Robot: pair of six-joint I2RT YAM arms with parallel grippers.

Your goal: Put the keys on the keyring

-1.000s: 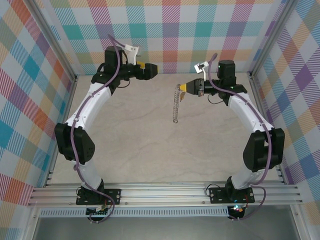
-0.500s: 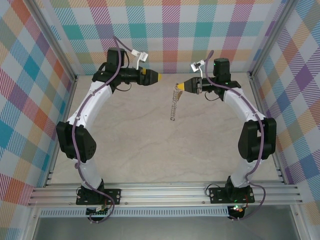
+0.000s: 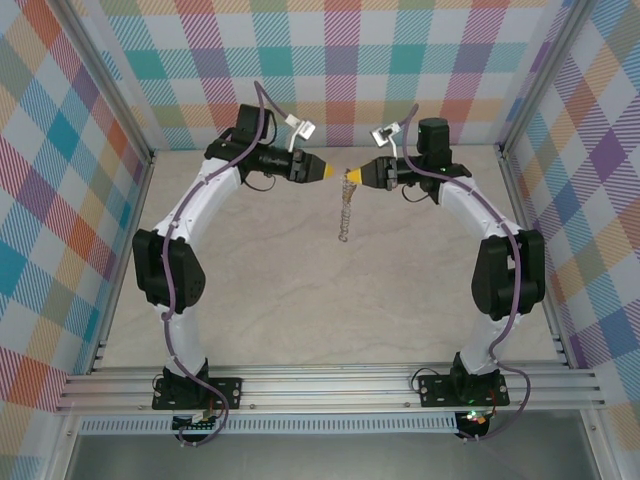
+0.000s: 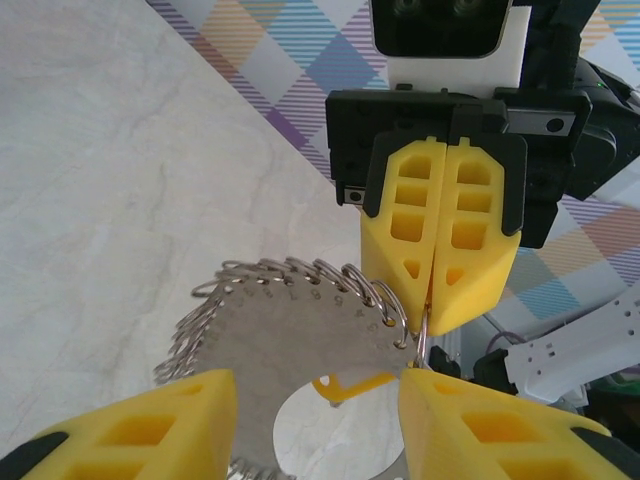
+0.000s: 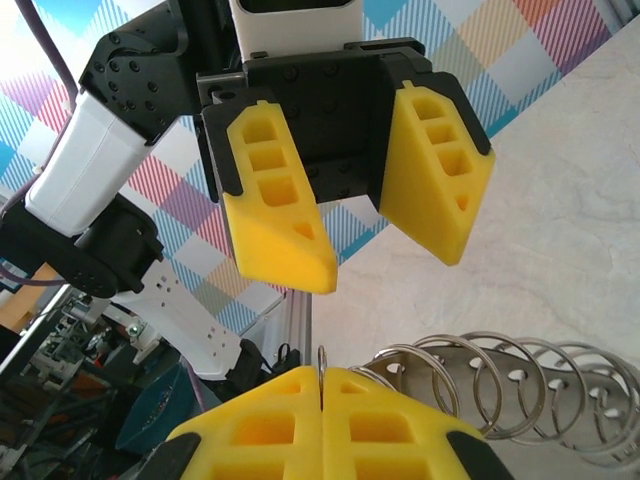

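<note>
Left gripper point(image 3: 329, 170): I find the fingers spread and holding nothing, tips facing the right gripper point(image 3: 351, 176) and just short of it. Right gripper: fingers pressed together, pinching one loop of the keyring point(image 3: 345, 212), which hangs straight below its tips. The key point(image 4: 350, 382) shows as a yellow-orange sliver under the ring, between my left fingertips; I cannot tell how it is attached.

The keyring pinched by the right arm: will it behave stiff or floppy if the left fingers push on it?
Probably stiff: the keyring is a flat metal plate, but it hangs from the right gripper by one loop, so a push would likely swing it. It looks like a thin plate with wire loops, so it is likely light. Smooth metal may slip between the fingers.
</note>
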